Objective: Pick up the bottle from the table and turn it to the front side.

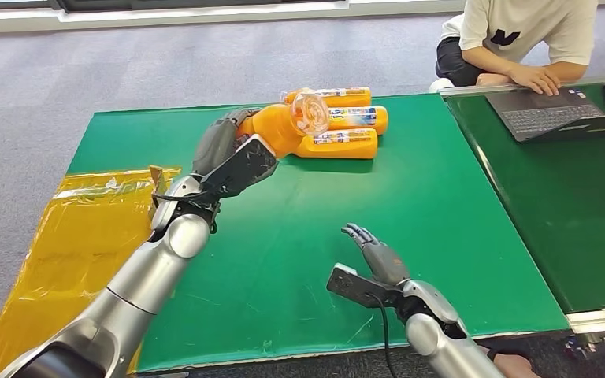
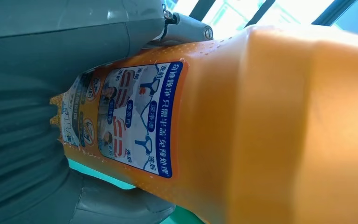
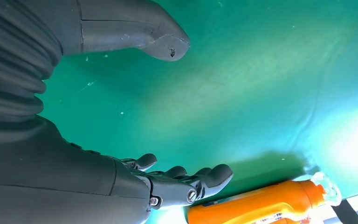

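Right hand: the right hand (image 1: 378, 260) hovers low over the near part of the green desk (image 1: 410, 197), palm turned down, fingers (image 3: 200, 179) spread and holding nothing, thumb apart from them.
Left arm: the silver left arm reaches forward across the near left of the desk, its wrist bent toward the middle.
Left hand: the left hand (image 1: 224, 146) grips the orange bottle (image 1: 280, 130); its fingers are wrapped round the body, and the left wrist view shows them pressed against the side by the printed label (image 2: 135, 116).
Bottle: lifted clear of the desk, tilted, its clear cap (image 1: 309, 112) facing the camera.
Just beyond the fingers: three more orange bottles (image 1: 347, 130) lie side by side on the desk.
Left of the left arm: yellow sheet (image 1: 87, 228) on the desk.
Far right: a person (image 1: 520, 39) with a hand on a laptop (image 1: 559, 110).
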{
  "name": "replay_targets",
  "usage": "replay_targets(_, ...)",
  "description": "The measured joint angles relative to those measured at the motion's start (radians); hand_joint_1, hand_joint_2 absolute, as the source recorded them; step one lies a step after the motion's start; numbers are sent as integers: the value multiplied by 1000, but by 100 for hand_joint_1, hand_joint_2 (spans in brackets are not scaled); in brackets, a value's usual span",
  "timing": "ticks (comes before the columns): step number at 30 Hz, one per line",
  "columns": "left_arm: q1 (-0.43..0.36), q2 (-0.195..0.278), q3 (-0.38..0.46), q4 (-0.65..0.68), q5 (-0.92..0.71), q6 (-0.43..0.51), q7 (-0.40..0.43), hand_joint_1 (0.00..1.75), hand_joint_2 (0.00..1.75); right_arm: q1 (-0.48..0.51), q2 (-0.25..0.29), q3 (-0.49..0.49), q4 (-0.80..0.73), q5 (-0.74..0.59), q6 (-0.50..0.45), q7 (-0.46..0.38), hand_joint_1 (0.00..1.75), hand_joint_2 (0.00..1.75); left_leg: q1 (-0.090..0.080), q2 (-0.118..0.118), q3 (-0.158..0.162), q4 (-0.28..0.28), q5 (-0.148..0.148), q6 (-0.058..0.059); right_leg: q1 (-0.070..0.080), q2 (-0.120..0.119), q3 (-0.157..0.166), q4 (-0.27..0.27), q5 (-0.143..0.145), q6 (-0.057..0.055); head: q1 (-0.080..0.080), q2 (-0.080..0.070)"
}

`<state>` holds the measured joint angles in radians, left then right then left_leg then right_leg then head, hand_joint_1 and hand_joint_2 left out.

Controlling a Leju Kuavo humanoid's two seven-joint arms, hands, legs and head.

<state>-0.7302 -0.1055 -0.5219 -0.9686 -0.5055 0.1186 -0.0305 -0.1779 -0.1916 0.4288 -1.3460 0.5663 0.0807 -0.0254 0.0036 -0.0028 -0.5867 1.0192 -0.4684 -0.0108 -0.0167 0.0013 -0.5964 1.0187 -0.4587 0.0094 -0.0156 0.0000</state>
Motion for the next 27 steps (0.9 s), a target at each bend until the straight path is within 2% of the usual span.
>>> replay_targets(10,49,55,-9,-80,-243,128,-2,175,175,85,-37,-8,-86,12,-67,-18,0,175,0,0,0,0,0,0,0,0,0,0,0,0,0,0)
replay_targets(15,92,104,-14,-125,-426,269,0,175,175,198,-40,-68,-203,-47,-186,-142,0,175,0,0,0,-1,0,0,0,0,0,0,-1,0,0,0)
replay_targets(18,115,127,-14,-141,-470,304,-2,175,175,249,-40,-110,-267,-82,-205,-184,0,175,0,0,0,-1,-1,0,0,0,-1,0,-1,0,0,0)
replay_targets(21,126,140,-14,-149,-487,317,-4,175,175,279,-38,-133,-306,-133,-198,-220,0,175,0,0,0,-1,-1,0,0,0,-1,0,-1,1,0,0)
replay_targets(24,136,147,-14,-153,-515,347,-15,175,175,306,-29,-152,-343,-266,-154,-319,0,175,0,0,0,-1,0,0,0,0,0,0,-1,1,0,0)
replay_targets(27,156,153,-14,-155,-567,403,-30,175,175,344,-6,-173,-394,-507,-8,-477,0,175,0,0,0,-1,-1,0,0,0,0,0,-1,1,0,0)
